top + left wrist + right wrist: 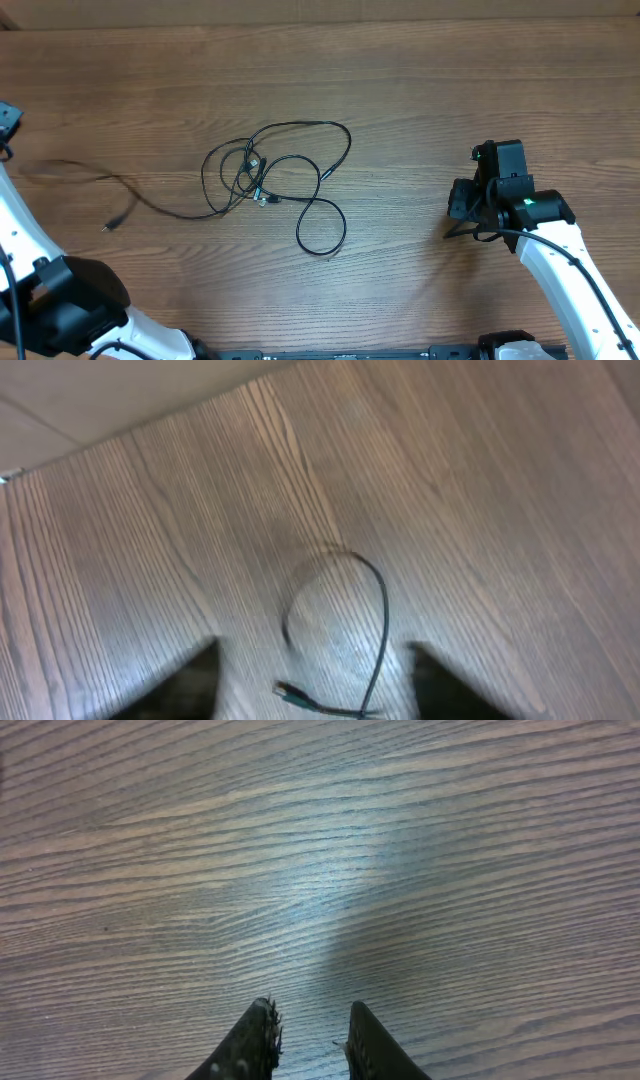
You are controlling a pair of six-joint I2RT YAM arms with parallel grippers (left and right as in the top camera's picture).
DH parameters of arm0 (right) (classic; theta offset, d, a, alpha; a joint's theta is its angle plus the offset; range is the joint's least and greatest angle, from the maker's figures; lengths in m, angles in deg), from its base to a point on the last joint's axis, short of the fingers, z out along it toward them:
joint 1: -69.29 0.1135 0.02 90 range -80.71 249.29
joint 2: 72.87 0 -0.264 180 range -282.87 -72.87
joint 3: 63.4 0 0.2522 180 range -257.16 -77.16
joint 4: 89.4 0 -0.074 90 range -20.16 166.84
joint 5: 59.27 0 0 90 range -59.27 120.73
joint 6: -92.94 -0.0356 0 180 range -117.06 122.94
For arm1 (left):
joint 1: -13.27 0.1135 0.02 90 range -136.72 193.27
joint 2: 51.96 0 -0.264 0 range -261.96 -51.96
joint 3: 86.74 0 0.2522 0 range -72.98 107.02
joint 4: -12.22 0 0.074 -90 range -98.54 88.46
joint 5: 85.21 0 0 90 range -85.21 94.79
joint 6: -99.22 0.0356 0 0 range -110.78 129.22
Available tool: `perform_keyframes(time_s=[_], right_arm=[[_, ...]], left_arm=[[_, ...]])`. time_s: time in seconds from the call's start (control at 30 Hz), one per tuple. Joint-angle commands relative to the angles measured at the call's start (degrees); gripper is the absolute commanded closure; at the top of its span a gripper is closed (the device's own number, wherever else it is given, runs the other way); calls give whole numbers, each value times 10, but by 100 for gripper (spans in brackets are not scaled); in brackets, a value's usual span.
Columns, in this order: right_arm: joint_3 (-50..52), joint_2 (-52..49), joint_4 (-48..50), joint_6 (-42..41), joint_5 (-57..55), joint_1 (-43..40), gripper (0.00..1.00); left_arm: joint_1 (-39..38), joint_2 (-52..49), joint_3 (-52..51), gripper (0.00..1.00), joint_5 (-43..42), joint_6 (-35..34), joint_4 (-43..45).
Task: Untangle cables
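The cables [258, 178] are thin black cords knotted mid-table, with loose loops spreading right and down. One strand trails left to a small plug end [107, 227]. In the left wrist view a curved cord [383, 610] and its plug [290, 693] lie on the wood between the blurred fingers of my left gripper [312, 650], which is open and touches neither. My right gripper [455, 205] hovers well to the right of the tangle. Its fingers [255, 1035] stand slightly apart over bare wood, with nothing between them.
The wooden table [420, 90] runs to a pale edge at the back. My left arm's base [60, 305] fills the near-left corner, and my right arm [560, 255] reaches in from the near right with its own thicker black wire.
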Motion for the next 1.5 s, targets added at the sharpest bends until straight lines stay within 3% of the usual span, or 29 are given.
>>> perform_keyframes(time_s=[0.0, 0.23, 0.37, 0.47, 0.5, 0.57, 0.67, 0.73, 0.87, 1.07, 1.3, 1.47], right_arm=[[4, -1, 2, -2, -8, -2, 78], [4, -1, 2, -2, -7, -2, 78], [4, -1, -1, -2, -7, -2, 78], [4, -1, 0, -2, 0, -2, 77], [4, -1, 2, -2, 15, -2, 73], [4, -1, 9, -2, 59, -2, 53], [4, -1, 17, -2, 115, -2, 34], [4, -1, 19, -2, 122, -2, 27], [4, -1, 19, -2, 121, -2, 25], [4, -1, 19, -2, 121, -2, 25], [4, -1, 19, -2, 121, -2, 25], [4, -1, 19, -2, 117, -2, 25]], left_arm=[[-7, -7, 1, 19, -29, 9, -13], [-48, -13, 1, 11, -200, 60, -73], [-95, -14, 1, 10, -201, 84, -102], [-156, -14, 1, 10, -196, 140, -125], [-170, -14, 1, 9, -192, 147, -133], [-200, -14, 1, 9, -192, 164, -150], [-238, -14, 1, 7, -193, 180, -173], [-264, -14, 1, 6, -195, 202, -186], [-316, -14, -1, 3, -201, 266, -196], [-355, -14, -34, 1, -201, 295, -143], [-365, -14, -134, 7, -200, 294, -117], [-361, -14, -208, 7, -167, 256, -106]])
